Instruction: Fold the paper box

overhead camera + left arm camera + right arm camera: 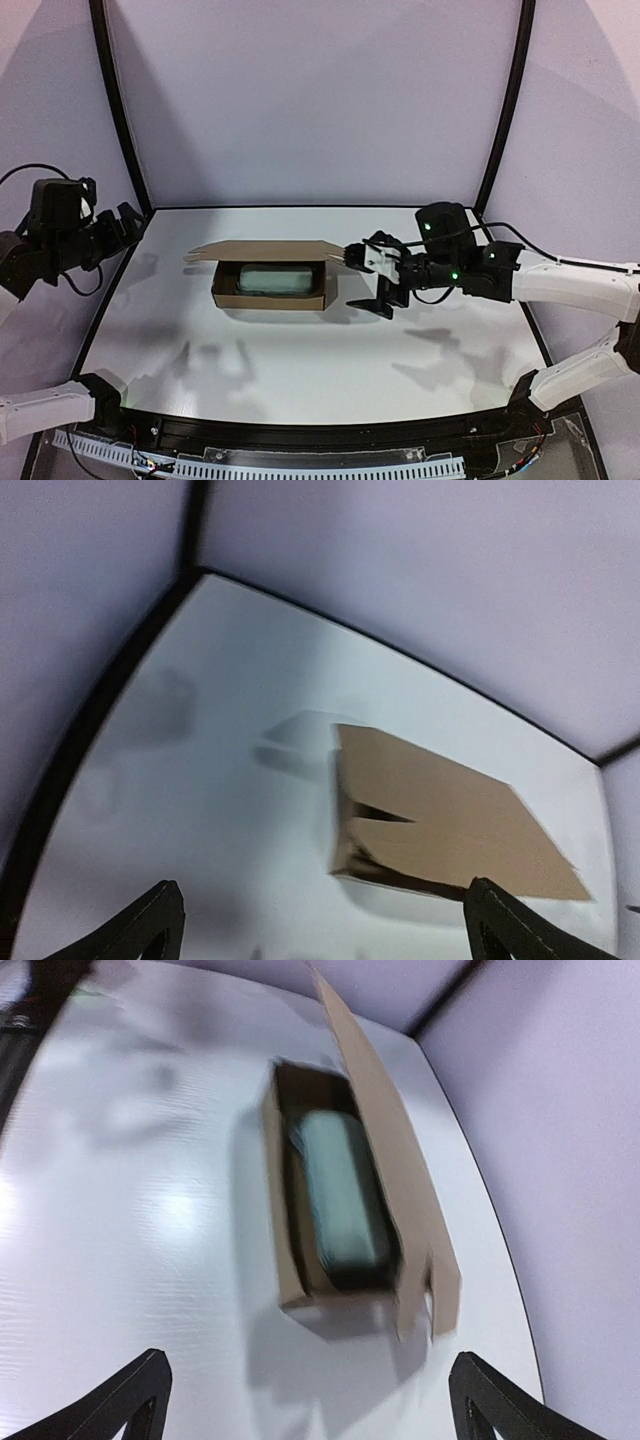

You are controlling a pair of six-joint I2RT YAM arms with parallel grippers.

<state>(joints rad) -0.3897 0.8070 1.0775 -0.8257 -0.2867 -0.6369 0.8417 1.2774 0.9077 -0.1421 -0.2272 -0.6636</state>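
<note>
The brown cardboard paper box (270, 293) stands in the middle of the white table, formed into a shallow tray. Its long lid flap (265, 250) is half raised over the far side. A pale grey-green oblong object (278, 278) lies inside. My right gripper (374, 280) is open and empty, just right of the box's right end, with the jaws set wide apart. In the right wrist view the box (285, 1250), the oblong object (340, 1185) and the lid flap (390, 1160) lie ahead of the gripper (310, 1410). My left gripper (126, 224) is open, held high at the far left. Its wrist view shows the box (440, 820) ahead of the gripper (325, 935).
A black frame edge (120, 290) borders the white table (300, 370). Purple backdrop walls stand behind and at both sides. Black curved poles (112, 100) rise at the back corners.
</note>
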